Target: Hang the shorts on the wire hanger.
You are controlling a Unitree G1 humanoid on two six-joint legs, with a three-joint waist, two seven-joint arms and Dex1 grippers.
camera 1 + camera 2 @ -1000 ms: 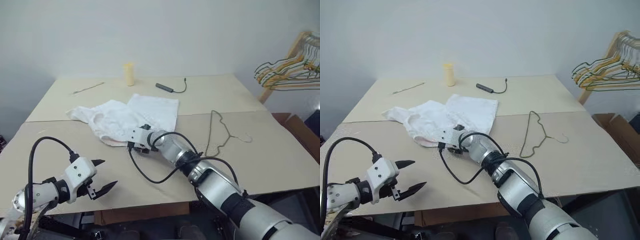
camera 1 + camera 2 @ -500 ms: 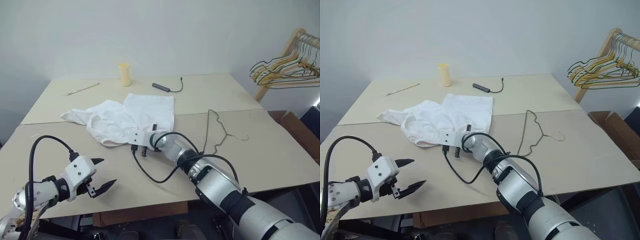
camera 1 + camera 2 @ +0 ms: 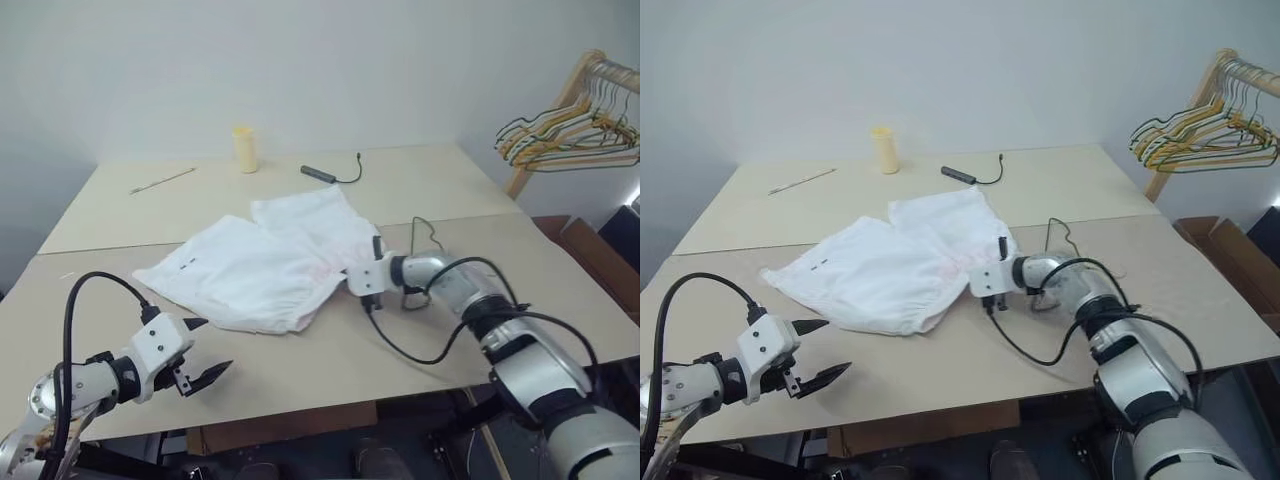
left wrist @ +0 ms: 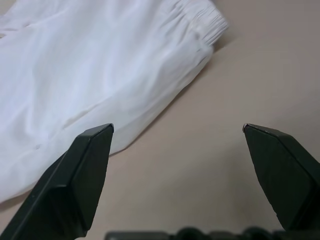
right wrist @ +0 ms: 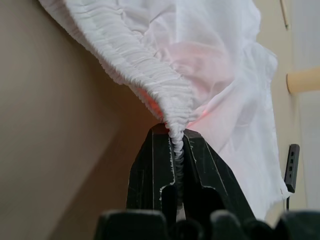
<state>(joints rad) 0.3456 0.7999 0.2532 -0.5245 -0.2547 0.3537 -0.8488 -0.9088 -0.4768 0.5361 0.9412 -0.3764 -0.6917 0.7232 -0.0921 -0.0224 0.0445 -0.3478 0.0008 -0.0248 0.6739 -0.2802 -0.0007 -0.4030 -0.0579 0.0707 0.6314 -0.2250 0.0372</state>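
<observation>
Change: the right claw (image 5: 176,150) has swung rightward, dragging the white cloth shorts with the gathered pink-tinged waistband (image 3: 262,272) across the beige surface (image 3: 120,205); a second ago they lay bunched farther left.
Right claw: clamped on the waistband, a fold of elastic pinched between its fingers.
Shorts: spread flat at mid-surface, stretching left from that claw.
Wire hanger: the thin dark-grey wire hanger (image 3: 426,231) lies just behind the right wrist, partly hidden.
Left claw (image 3: 202,351): spread wide, empty, at the near left, near the shorts' near edge but apart.
</observation>
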